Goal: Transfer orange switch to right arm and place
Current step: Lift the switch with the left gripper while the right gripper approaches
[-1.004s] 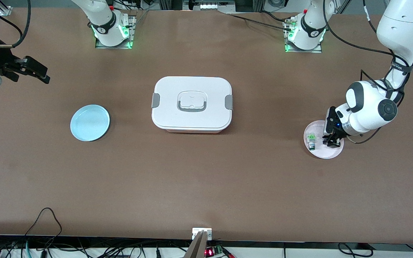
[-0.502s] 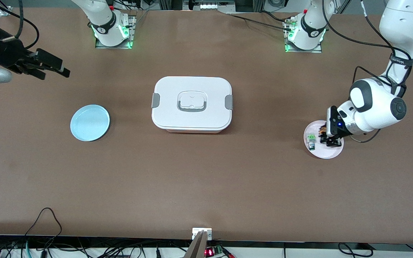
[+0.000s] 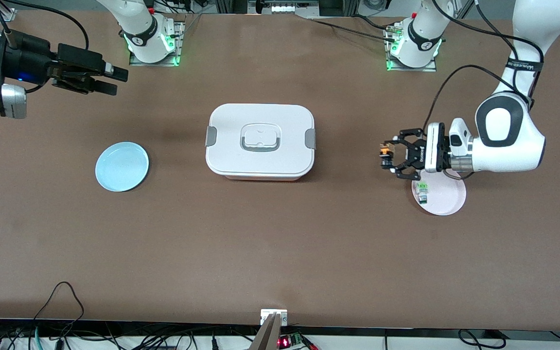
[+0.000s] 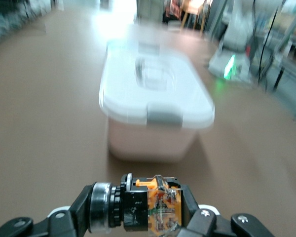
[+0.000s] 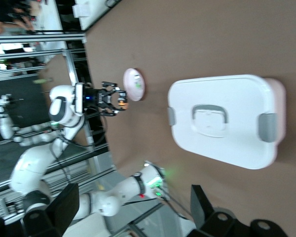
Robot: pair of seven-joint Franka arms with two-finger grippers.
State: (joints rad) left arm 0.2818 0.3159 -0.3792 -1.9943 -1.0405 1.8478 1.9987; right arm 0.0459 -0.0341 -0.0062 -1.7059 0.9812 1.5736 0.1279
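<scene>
2 plates point(image 3: 122, 166) point(image 3: 447, 201), 1 box point(image 3: 260, 141); left gripper point(image 3: 388, 155) grips orange switch point(image 3: 383, 152), right gripper point(image 3: 112, 80) spread wide

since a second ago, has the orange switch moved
Yes. The orange switch, held in the left gripper, left the pink plate and moved toward the white box.

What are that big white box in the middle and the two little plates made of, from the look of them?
The white box looks like matte plastic: moulded rounded corners, grey side clips, a recessed lid handle. The blue plate and the pink plate also look like smooth plastic, evenly coloured with thin raised rims, though glazed ceramic cannot be ruled out. The table seems a matte brown laminate.
</scene>
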